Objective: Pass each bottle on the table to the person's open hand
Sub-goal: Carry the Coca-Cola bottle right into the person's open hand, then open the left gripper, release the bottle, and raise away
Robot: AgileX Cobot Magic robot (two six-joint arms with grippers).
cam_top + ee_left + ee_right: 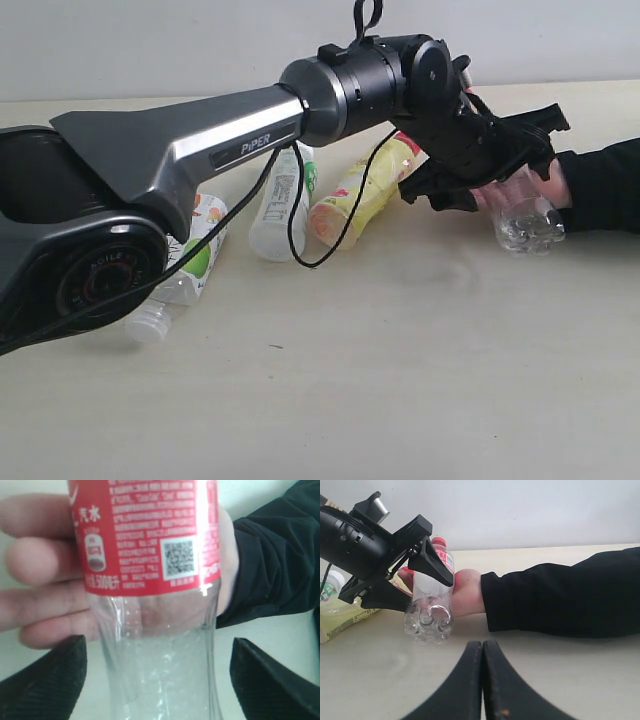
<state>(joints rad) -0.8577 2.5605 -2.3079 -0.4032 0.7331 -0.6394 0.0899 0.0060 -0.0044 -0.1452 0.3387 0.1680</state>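
Note:
The clear bottle with the red label rests against the palm of the person's open hand, base toward the table's front. My left gripper is open around its lower body, both black fingers standing clear of the plastic. In the exterior view the same bottle shows below the left gripper, in front of the hand. The yellow bottle, the white bottle and the squarish fruit-label bottle lie on the table. My right gripper is shut and empty, well over the table.
The person's black sleeve stretches along the table from the right. My left arm spans across the lying bottles, its black cable hanging down to the tabletop. A pale wall stands behind the table.

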